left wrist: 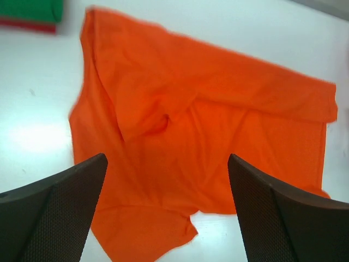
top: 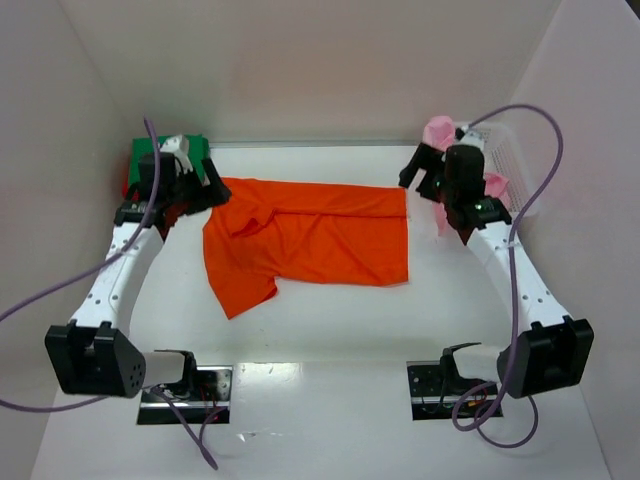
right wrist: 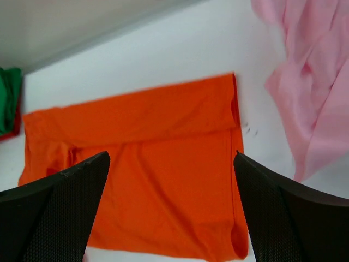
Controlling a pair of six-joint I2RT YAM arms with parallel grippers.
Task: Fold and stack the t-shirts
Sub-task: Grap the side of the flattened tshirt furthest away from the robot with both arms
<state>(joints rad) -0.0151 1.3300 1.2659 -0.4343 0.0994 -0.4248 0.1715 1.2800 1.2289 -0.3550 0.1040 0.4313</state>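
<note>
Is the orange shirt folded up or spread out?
Mostly spread out. The orange shirt lies wide and flat on the table, only its far edge folded over, one sleeve poking out.

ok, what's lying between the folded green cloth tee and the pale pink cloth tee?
The bright orange cloth t-shirt, spread on the white table; clearest in the top external view.
</note>
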